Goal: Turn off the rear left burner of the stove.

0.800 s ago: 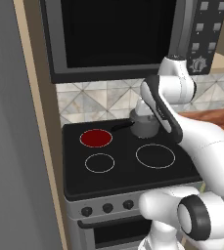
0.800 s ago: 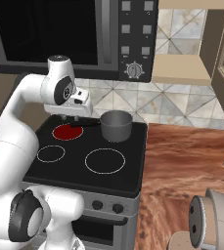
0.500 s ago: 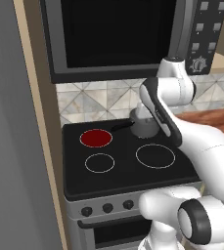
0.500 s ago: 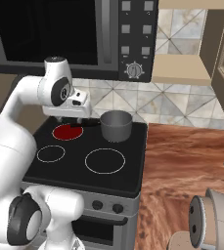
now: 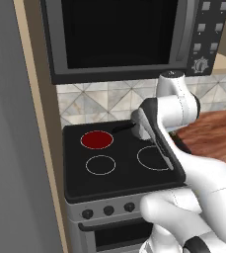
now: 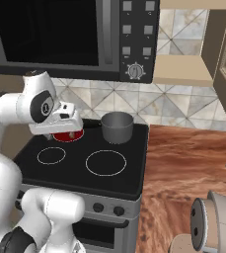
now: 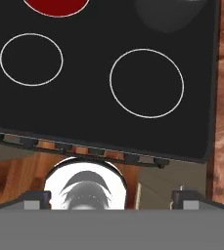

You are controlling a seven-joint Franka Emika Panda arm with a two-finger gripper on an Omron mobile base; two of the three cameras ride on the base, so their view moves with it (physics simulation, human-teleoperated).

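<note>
- The row of small black round knobs (image 5: 108, 211) on the stove's grey steel front is nearest the base; judging by the layout, one of these controls the lit zone, so the hand should come down and forward to it, then pinch and twist squarely.
- The two-finger dark-tipped claw (image 7: 111, 197) stands wide open and empty, looking down from above the cooktop.
- The flat glossy black glass-topped stove (image 6: 134, 173) lies below it.
- The small round, red-glowing rear left burner (image 5: 96, 140) sits at the far left corner, beyond the claw's tips and well apart from them.
- A grey metal pot (image 6: 117, 127) stands on the rear right zone.
</note>
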